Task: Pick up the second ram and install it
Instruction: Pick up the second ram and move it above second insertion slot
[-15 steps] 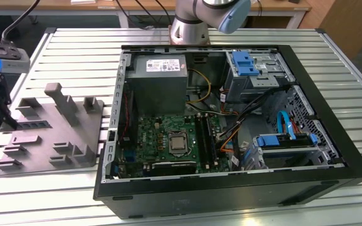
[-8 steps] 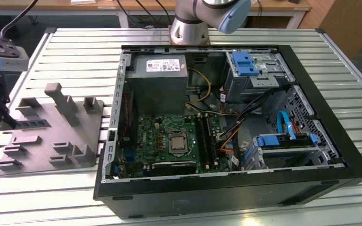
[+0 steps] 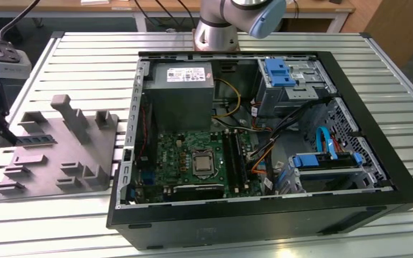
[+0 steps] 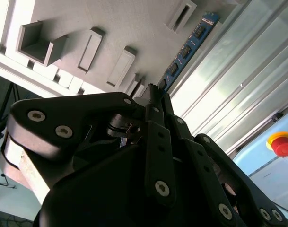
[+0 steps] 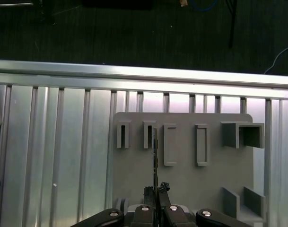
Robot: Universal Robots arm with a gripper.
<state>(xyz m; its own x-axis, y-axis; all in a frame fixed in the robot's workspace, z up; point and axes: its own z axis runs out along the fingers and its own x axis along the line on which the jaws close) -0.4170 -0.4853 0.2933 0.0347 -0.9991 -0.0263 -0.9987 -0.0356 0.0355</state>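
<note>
The second ram (image 3: pixel 37 140) is a thin dark board with a row of chips. It sits on edge over the left part of the grey fixture tray (image 3: pixel 77 156), at the exterior view's left. My gripper (image 3: pixel 9 137) is at its near end. In the second wrist view the ram (image 4: pixel 187 47) reaches away from my gripper (image 4: pixel 154 97), whose fingertips are pressed together on its end. The first wrist view shows the ram (image 5: pixel 155 156) edge-on above the tray (image 5: pixel 181 184), running out from between my fingertips, so the gripper (image 5: pixel 156 191) is shut on it. The ram does not rest in a tray slot but hangs above the tray.
An open computer case (image 3: pixel 264 209) lies at the exterior view's right, with the motherboard (image 3: pixel 192 161), long black memory slots (image 3: pixel 232 156), a power supply (image 3: pixel 181 97) and blue drive bays (image 3: pixel 282 72) inside. The arm's base (image 3: pixel 217 29) stands behind it. A red stop button (image 4: pixel 282 143) sits beyond the slatted table.
</note>
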